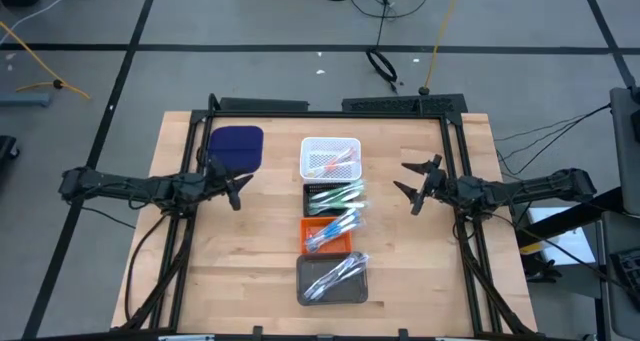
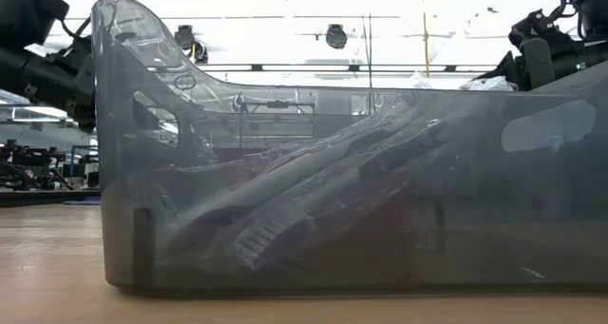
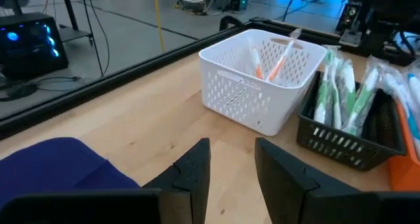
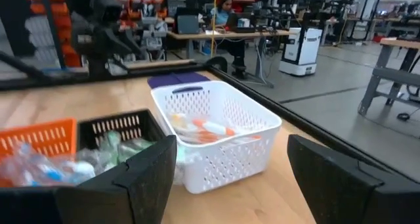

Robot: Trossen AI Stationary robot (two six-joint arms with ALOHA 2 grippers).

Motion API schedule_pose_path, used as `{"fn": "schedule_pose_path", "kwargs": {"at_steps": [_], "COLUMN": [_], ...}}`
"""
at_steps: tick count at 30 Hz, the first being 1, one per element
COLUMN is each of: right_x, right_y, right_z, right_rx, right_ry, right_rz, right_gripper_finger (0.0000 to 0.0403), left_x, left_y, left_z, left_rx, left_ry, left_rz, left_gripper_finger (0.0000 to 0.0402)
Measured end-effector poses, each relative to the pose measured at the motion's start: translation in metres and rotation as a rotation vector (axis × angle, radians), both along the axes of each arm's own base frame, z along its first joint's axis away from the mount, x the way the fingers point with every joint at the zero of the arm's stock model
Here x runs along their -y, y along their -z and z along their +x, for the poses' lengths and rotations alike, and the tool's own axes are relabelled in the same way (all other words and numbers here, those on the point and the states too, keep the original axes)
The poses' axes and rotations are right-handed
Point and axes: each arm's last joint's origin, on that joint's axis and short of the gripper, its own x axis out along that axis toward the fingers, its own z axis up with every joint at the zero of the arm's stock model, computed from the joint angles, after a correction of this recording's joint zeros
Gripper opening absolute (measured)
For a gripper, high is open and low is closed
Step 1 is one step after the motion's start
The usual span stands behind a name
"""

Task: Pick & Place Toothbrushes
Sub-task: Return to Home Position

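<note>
Four trays stand in a row down the middle of the table, each with toothbrushes lying in it. The white tray (image 1: 330,157) at the far end has red ones (image 3: 274,61). The black tray (image 1: 334,196) has green ones (image 3: 341,96), the orange tray (image 1: 328,231) blue ones. The grey tray (image 1: 333,279) at the near end has clear ones (image 2: 285,219). My left gripper (image 1: 235,189) hovers open left of the trays, nothing between its fingers (image 3: 197,165). My right gripper (image 1: 412,184) hovers wide open right of the trays and holds nothing.
A dark blue rounded pad (image 1: 236,146) lies at the far left of the table, just beyond my left gripper. Bare wood lies left and right of the tray row. In the low view the grey tray (image 2: 342,191) fills most of the picture.
</note>
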Motion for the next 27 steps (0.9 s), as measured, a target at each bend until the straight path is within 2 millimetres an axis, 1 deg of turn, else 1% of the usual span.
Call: {"fn": "schedule_pose_path", "kwargs": {"at_steps": [6, 21, 27], "right_x": [0.000, 0.000, 0.002], "right_y": [-0.001, -0.001, -0.014], "right_z": [0.000, -0.001, -0.011], "right_rx": [0.051, 0.059, 0.205], "right_ry": [0.006, 0.001, 0.003], "right_rz": [0.094, 0.097, 0.107], "right_gripper_finger": [0.0281, 0.0281, 0.0281], "left_x": [0.000, 0.000, 0.000], "left_y": [0.000, 0.000, 0.000], "left_z": [0.000, 0.000, 0.000], "left_rx": [-0.005, -0.007, -0.008], "left_ry": [0.000, 0.000, 0.001], "left_rz": [0.003, 0.004, 0.005], "left_gripper_finger": [0.0120, 0.0120, 0.0120]}}
